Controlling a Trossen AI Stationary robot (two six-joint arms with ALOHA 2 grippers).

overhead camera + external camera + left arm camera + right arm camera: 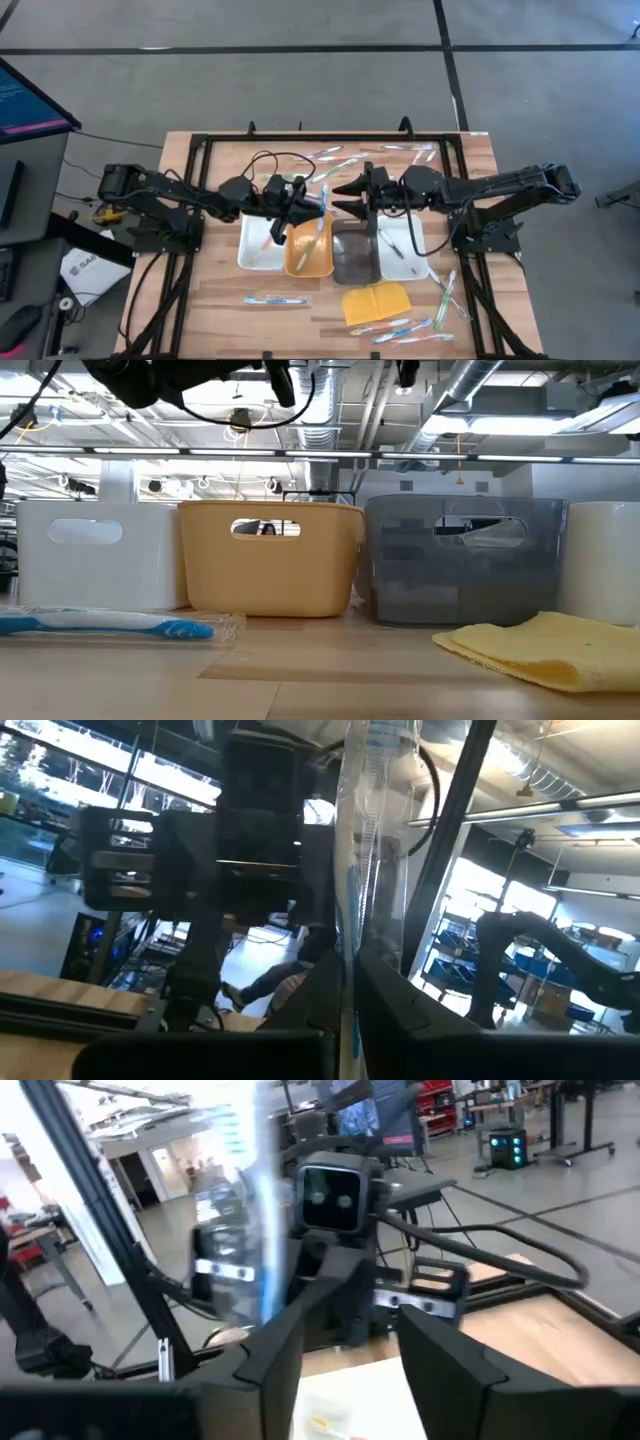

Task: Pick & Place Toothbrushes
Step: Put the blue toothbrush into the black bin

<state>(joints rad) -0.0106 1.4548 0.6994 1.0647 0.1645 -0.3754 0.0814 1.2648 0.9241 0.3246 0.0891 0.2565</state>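
Note:
My left gripper [303, 207] is over the orange tray [296, 262], shut on a blue-and-white toothbrush in a clear wrapper [323, 203]. In the left wrist view the same toothbrush [372, 840] stands up between the fingers. My right gripper [347, 198] is open, level with the left one and facing it, just right of the toothbrush, which shows blurred [255, 1230] past its fingers. More toothbrushes lie flat on the table [275, 299] [400, 328] [335, 163], and some lie in the trays [395, 245]. My left gripper pinches the wrapped toothbrush between its two fingers, on the wrapper [350, 985] toward one end. The fingers come level from the table's left and lie across the brush. The brush is lifted clear above the orange tray, and most of its length sticks out beyond the fingers.
Four trays stand in a row mid-table: white [250, 250], orange, grey [355, 262], white [412, 262]. A yellow pad [377, 300] lies near the front edge. A black frame [205, 150] borders the table. In the low view a blue toothbrush [110, 624] lies before the trays.

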